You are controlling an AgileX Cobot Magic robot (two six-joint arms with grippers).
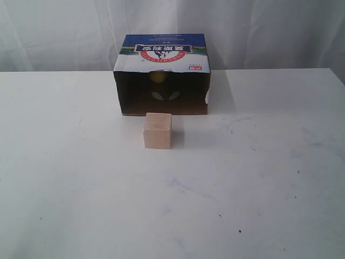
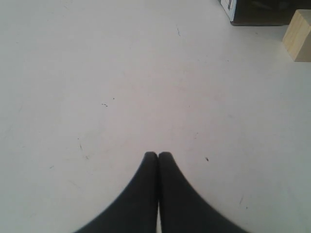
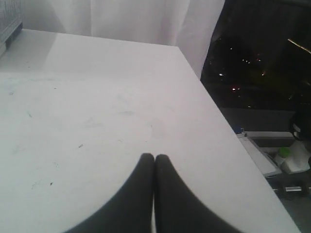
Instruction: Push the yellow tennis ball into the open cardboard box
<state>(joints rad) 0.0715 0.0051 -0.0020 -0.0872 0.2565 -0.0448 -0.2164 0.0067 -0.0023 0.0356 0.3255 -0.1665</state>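
Observation:
The open cardboard box (image 1: 161,51) lies at the back middle of the white table (image 1: 81,178), its dark opening facing the front. Deep in that dark inside shows the yellow tennis ball (image 1: 158,77), dim and partly shadowed. Neither gripper appears in the exterior view. In the left wrist view my left gripper (image 2: 158,155) is shut and empty over bare table, with a corner of the box (image 2: 252,12) far off. In the right wrist view my right gripper (image 3: 154,157) is shut and empty near the table's right edge.
A pale wooden cube (image 1: 158,130) stands just in front of the box's opening; the cube (image 2: 299,36) also shows in the left wrist view. White curtains hang behind the table. Beyond the table edge (image 3: 228,126) lies a dark area with clutter.

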